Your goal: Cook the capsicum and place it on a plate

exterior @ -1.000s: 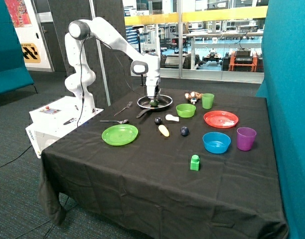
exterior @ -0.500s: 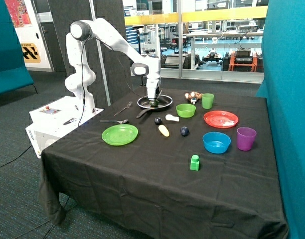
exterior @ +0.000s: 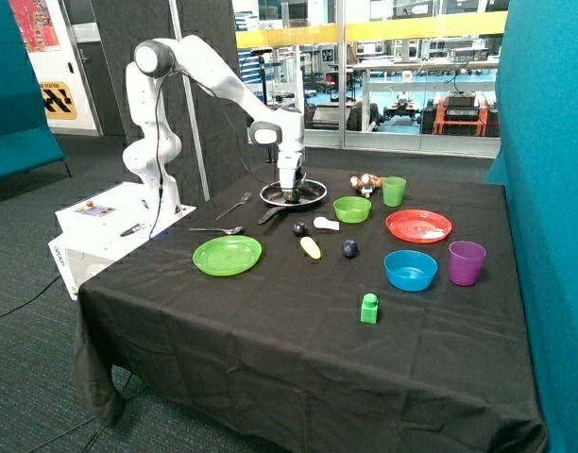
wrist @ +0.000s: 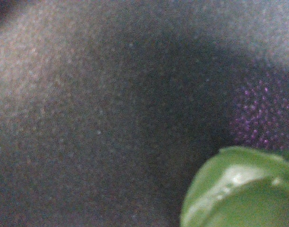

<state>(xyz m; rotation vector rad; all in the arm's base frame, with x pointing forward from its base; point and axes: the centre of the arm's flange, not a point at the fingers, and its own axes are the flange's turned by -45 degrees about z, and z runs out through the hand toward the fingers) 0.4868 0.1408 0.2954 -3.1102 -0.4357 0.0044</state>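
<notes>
Green capsicum [exterior: 291, 196] under gripper [exterior: 290, 192] in pan [exterior: 311, 194].

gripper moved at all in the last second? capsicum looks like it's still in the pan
Barely. The gripper stays down at the capsicum in the frying pan; only the arm's elbow has crept slightly toward the green cup.

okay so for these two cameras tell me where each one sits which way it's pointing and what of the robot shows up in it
Outside view: stands off the table's corner, looking across the black cloth at the frying pan; shows the whole arm, with the gripper down in the pan at the capsicum, and the empty green plate.
Wrist view: on the wrist, pressed close to the dark pan floor; no robot part shows.
Shared: the capsicum, a green edge in the wrist view, and the pan.
</notes>
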